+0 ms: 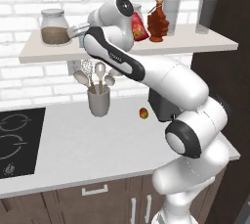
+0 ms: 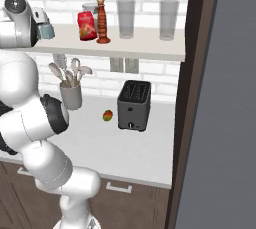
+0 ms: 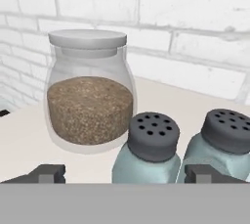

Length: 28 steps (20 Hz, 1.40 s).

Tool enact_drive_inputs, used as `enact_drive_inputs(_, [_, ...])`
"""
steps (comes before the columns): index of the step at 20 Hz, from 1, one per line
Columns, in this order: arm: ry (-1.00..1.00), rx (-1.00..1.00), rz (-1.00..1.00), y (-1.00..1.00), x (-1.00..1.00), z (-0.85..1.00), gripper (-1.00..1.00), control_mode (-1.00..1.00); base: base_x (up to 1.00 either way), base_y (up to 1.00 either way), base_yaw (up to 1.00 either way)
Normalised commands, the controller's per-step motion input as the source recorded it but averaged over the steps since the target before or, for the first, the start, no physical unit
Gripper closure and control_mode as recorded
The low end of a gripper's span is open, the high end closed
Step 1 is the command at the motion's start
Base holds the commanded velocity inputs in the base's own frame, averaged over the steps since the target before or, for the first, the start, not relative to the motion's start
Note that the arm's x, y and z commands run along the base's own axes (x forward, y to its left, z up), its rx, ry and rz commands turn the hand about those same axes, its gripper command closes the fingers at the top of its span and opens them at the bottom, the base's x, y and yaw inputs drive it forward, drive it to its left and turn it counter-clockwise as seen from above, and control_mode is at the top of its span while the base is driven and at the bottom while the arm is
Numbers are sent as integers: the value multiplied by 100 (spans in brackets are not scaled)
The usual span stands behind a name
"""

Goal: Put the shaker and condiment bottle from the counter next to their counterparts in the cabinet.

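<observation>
On the cabinet (image 1: 195, 44) shelf my gripper (image 3: 127, 175) is open, its dark fingertips (image 3: 49, 174) spread to either side of a small blue-grey shaker (image 3: 149, 149) with a dark cap. The shaker stands upright, with a clear gap to the left fingertip. A matching shaker (image 3: 224, 145) stands close beside it on the right. The brown-red condiment bottle (image 1: 157, 20) with its tan cap stands upright on the same shelf next to the slim red labelled container (image 1: 139, 26). From the right base, the bottle (image 2: 102, 20), the red container (image 2: 87, 25) and a shaker (image 2: 47, 30) show on the shelf.
A big glass jar (image 3: 90, 105) with brown contents stands just behind and left of the shakers. Two tall glasses (image 2: 126, 18) (image 2: 168, 19) stand further right on the shelf. Below, the counter (image 1: 97, 145) holds a utensil cup (image 1: 99, 101), a small fruit (image 1: 143, 113), a toaster (image 2: 134, 105) and the hob (image 1: 17, 140).
</observation>
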Motion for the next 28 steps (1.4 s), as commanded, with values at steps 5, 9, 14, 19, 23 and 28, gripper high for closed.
enact_drive_inputs(5, [0, 4, 0, 0, -58, 12, -100, -100, 0, 0, 0])
enact_drive_inputs(9, [0, 4, 0, 0, -59, 4, -100, -100, 0, 0, 0])
enact_drive_inputs(14, [-2, 3, 0, 0, -69, 4, -100, -100, 0, 0, 0])
enact_drive_inputs(19, [-4, 0, -1, 0, -81, 16, -100, -100, 0, 0, 0])
enact_drive_inputs(23, [-9, 0, -1, 0, -96, 13, -100, -100, 0, 0, 0])
enact_drive_inputs(28, [-9, 4, -5, 0, -100, 5, -100, -100, 0, 0, 0])
